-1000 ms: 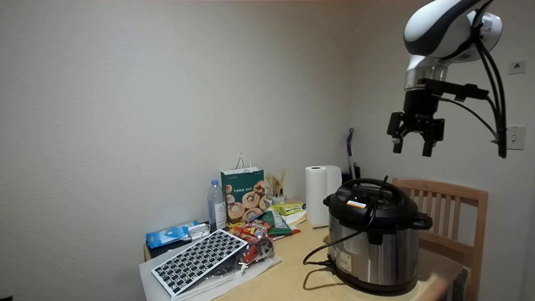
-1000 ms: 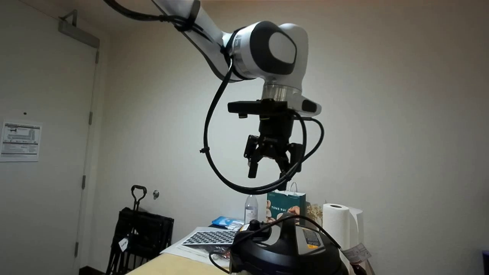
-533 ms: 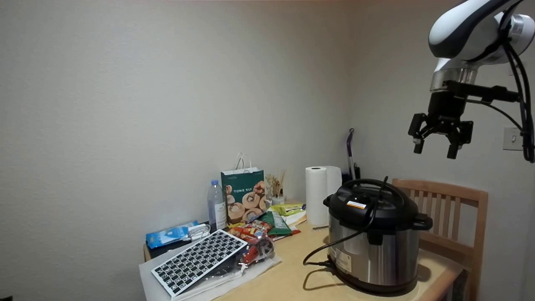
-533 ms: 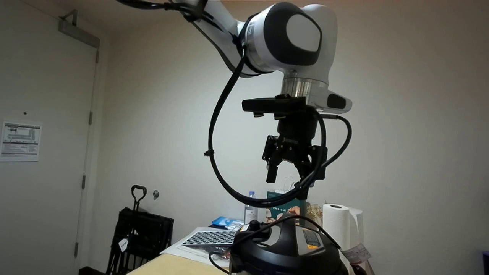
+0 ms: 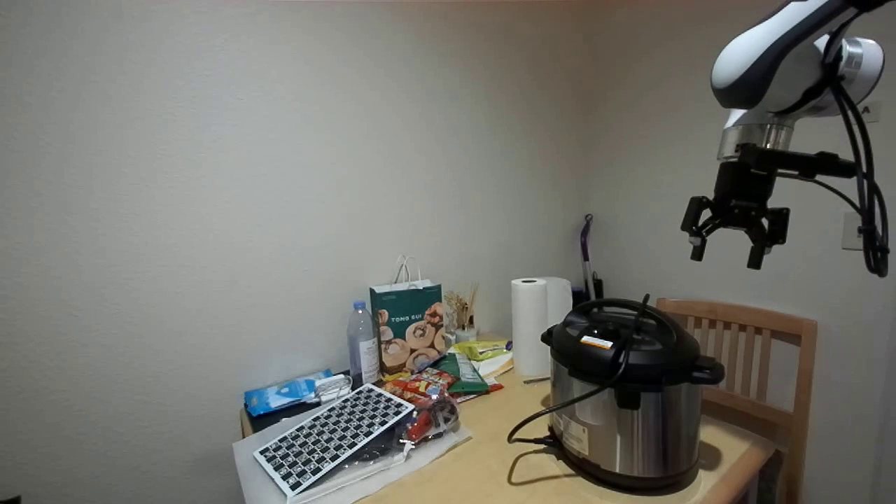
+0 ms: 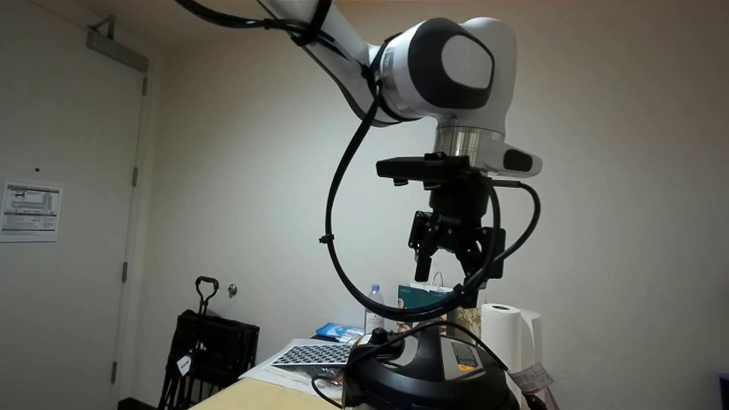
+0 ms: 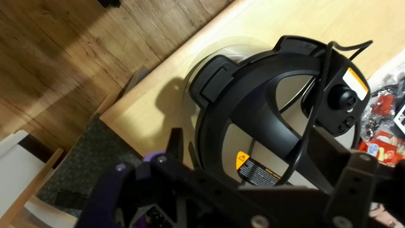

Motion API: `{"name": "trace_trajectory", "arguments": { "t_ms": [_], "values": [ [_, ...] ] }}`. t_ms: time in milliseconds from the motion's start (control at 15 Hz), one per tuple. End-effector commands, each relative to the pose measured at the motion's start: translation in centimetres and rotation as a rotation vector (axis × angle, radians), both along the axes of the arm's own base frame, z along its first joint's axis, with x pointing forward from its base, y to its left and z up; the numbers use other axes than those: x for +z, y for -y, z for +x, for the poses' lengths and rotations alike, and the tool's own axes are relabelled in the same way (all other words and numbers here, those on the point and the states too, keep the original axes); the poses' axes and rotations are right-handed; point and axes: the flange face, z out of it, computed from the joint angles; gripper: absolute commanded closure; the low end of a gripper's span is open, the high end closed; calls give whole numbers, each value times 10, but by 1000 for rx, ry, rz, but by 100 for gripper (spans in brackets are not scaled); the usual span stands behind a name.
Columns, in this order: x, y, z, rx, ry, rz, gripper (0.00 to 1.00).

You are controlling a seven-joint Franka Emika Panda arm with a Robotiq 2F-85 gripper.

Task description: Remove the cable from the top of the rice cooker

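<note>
"Two fingers (image 5: 755,257), set wide apart, hang from the gripper (image 5: 726,256), and wall (image 5: 210,175) shows between them in an exterior view"

"Where does the rice cooker (image 5: 651,434) stand?"

"Lower than the gripper, upright on the counter (image 5: 483,462), its black lid (image 5: 661,364) on. In the wrist view the lid spreads out beneath the fingers, partly hidden by them"

"And the cable (image 7: 321,87)?"

"On top of the rice cooker, beneath the gripper and well apart from it. It runs across the lid and over the handle (image 7: 269,125); in an exterior view it droops past the steel side, left of the gripper and far lower, then loops out over the counter and back to the base (image 5: 633,483)"

"What else is around?"

"Lower than the gripper and well to its left in an exterior view: a paper-towel roll (image 5: 530,329), a green paper bag (image 5: 407,329) and a bottle (image 5: 362,343). A wooden chair (image 5: 736,312) stands lower too, partly behind the rice cooker"
</note>
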Motion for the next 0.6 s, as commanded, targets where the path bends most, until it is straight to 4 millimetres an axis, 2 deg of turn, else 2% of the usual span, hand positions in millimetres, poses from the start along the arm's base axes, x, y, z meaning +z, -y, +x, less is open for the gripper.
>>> {"name": "trace_trajectory", "arguments": {
  "t_ms": [0,267,333,533],
  "values": [
    [-26,43,12,-58,-30,-1,0],
    [-55,82,16,-163,-67,24,0],
    [-44,64,8,-123,-67,10,0],
    [-58,79,13,-154,-89,16,0]
  ]
}}
